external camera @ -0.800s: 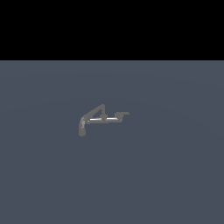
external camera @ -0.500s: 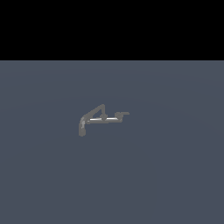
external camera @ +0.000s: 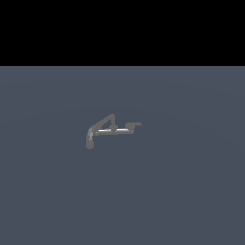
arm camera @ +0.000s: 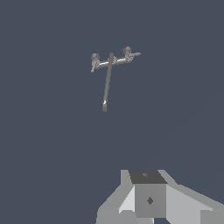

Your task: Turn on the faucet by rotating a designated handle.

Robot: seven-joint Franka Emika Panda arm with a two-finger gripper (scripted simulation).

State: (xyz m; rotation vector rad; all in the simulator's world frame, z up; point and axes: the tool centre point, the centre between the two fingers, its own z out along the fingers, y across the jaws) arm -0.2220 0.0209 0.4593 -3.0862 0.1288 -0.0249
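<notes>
nothing has moved in the exterior view since the earlier frames: the faucet (external camera: 109, 130) sits as it did. our jaws (arm camera: 148, 199) show only as a grey block in the wrist view, so we cannot tell how wide they stand. they hang well apart from the faucet on the counter (external camera: 191, 191). the handle (external camera: 134, 125) is tiny beside the long spout (arm camera: 106, 83); we risk nudging the spout or the other lever (arm camera: 94, 61) instead.

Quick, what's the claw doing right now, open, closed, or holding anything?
Claw: cannot be told; only its body shows in the wrist view, fingertips hidden. It is well apart from the faucet, holding nothing visible.
</notes>
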